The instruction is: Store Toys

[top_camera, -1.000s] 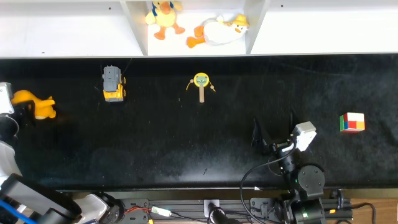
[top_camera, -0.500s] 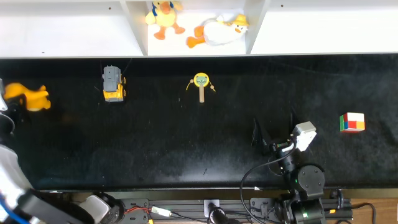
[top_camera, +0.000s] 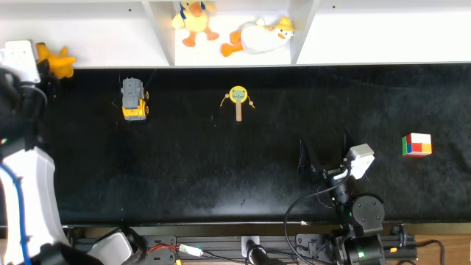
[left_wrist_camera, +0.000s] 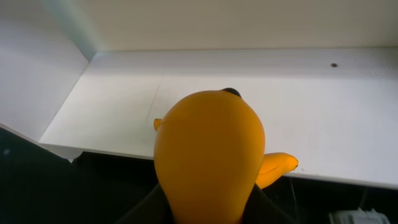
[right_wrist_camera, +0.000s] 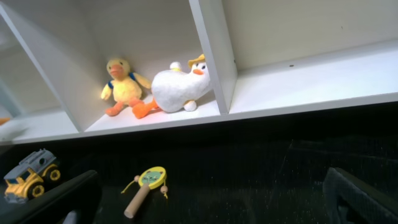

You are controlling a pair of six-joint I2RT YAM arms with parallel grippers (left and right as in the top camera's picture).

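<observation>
Item, left: my left end effector (top_camera: 48, 68), pinching the orange toy (left_wrist_camera: 208, 155), held up at the front lip of the shelf's (left_wrist_camera: 348, 112) left compartment.
- Wrist view: the toy's rounded bulk faces the lens and one small tip juts sideways. I cannot tell its long axis.
- Top view adds the truck (top_camera: 134, 98), rattle (top_camera: 238, 99) and cube (top_camera: 416, 145), well apart on the bench (top_camera: 221, 169).

Item, right: my right end effector (top_camera: 322, 147), fingers spread, near my base.
- Wrist view: the duck (right_wrist_camera: 126, 84) and goose (right_wrist_camera: 180, 87) sit side by side in the middle compartment.

Change: a second ago the toy hung at the bench's left edge, well short of the shelf. The right arm has not moved.
</observation>
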